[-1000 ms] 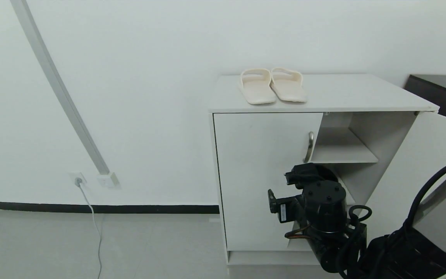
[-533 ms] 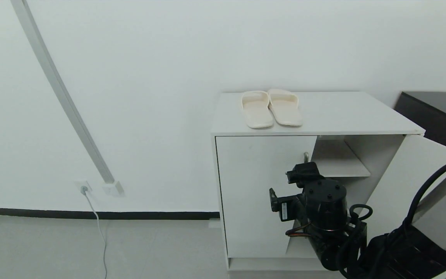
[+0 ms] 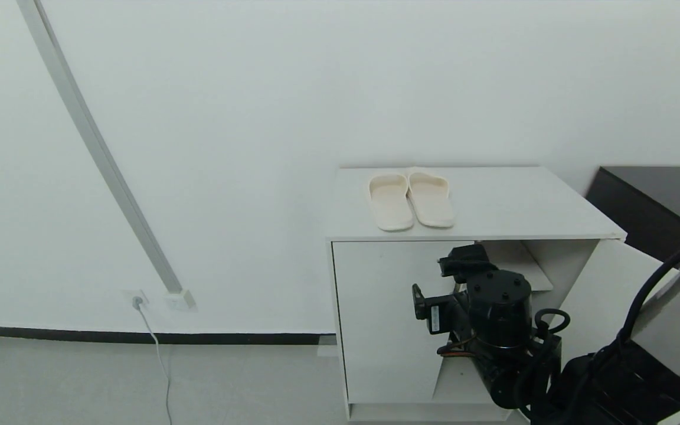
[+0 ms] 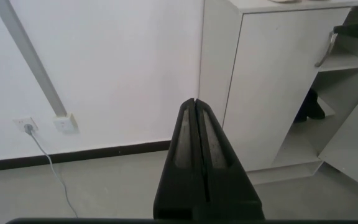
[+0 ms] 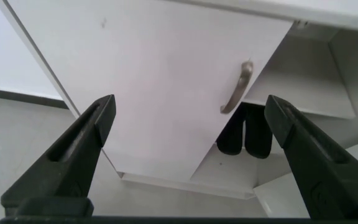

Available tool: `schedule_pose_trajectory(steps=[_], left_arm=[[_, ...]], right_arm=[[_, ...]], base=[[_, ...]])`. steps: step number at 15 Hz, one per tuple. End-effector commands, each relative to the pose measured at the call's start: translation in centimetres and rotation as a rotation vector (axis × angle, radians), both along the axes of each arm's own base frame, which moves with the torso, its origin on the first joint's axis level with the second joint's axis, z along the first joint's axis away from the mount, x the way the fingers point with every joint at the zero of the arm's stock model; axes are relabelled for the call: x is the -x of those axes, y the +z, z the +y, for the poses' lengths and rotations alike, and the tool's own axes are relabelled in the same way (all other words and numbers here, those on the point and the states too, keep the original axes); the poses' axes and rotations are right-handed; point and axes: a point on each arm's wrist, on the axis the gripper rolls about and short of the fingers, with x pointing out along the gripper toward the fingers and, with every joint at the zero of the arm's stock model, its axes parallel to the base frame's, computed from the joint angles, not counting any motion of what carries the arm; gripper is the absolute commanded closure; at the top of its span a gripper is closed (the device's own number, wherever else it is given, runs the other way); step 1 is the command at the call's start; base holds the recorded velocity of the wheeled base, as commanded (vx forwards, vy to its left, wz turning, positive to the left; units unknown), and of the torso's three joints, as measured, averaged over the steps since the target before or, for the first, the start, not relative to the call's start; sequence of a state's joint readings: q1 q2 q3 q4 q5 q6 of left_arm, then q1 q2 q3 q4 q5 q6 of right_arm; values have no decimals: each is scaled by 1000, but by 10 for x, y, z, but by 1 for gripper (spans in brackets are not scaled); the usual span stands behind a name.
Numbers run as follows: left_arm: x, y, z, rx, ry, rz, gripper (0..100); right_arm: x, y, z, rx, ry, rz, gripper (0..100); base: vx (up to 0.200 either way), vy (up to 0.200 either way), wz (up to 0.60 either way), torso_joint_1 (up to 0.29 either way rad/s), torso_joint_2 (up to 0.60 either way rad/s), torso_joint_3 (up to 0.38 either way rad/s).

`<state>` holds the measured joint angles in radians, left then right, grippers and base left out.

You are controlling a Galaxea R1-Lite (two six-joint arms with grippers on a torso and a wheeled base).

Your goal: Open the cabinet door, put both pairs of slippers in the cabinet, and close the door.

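Observation:
A cream pair of slippers [image 3: 411, 200] lies on top of the white cabinet [image 3: 493, 203]. Its left door [image 3: 393, 319] is closed, with a metal handle [image 5: 236, 87]; its right door [image 3: 605, 295] stands swung open. A black pair of slippers [image 5: 244, 134] stands on the lower shelf inside, also seen as a black pair [image 4: 308, 106] from the left wrist. My right gripper [image 5: 189, 102] is open and empty, in front of the closed door near the handle. My left gripper [image 4: 194, 102] is shut and empty, well off to the cabinet's left above the floor.
A wall socket with a hanging cable [image 3: 137, 301] and a slanted grey conduit [image 3: 98, 147] are on the wall left of the cabinet. Dark furniture [image 3: 653, 195] stands to the right. Open floor [image 3: 139, 383] lies left of the cabinet.
The head camera has shifted, so the cabinet and slippers sit lower in the picture. The slippers have not moved on the cabinet top, and the right arm holds about the same place.

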<state>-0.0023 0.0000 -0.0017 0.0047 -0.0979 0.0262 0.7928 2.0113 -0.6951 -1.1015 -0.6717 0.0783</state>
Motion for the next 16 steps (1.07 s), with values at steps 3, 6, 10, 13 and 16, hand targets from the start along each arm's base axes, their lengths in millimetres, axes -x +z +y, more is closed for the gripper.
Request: schedule_pose_trajectory(steps=[3,6,10,13,16], left_arm=[[0,0,0,0,-1,0,100],[0,0,0,-1,0,0,100],[0,0,0,-1,-1,0,100],[0,0,0,0,1,0,100],[0,0,0,0,-1,0,100]], right_arm=[[1,3,0,-5,2,-7,0],[0,5,-1,-12,0,-13,0],[-18,39,9,-27,-14,-33,0],[-35,79,16,-74,-46,15,0],[-42,91,15,-95,-67,33,0]], base=[[0,0,0,268,-609,-341],[0,0,0,194,-424,-227],[0,0,0,9,-18,-13],[0,0,0,0,0,0],[0,0,0,0,0,0]])
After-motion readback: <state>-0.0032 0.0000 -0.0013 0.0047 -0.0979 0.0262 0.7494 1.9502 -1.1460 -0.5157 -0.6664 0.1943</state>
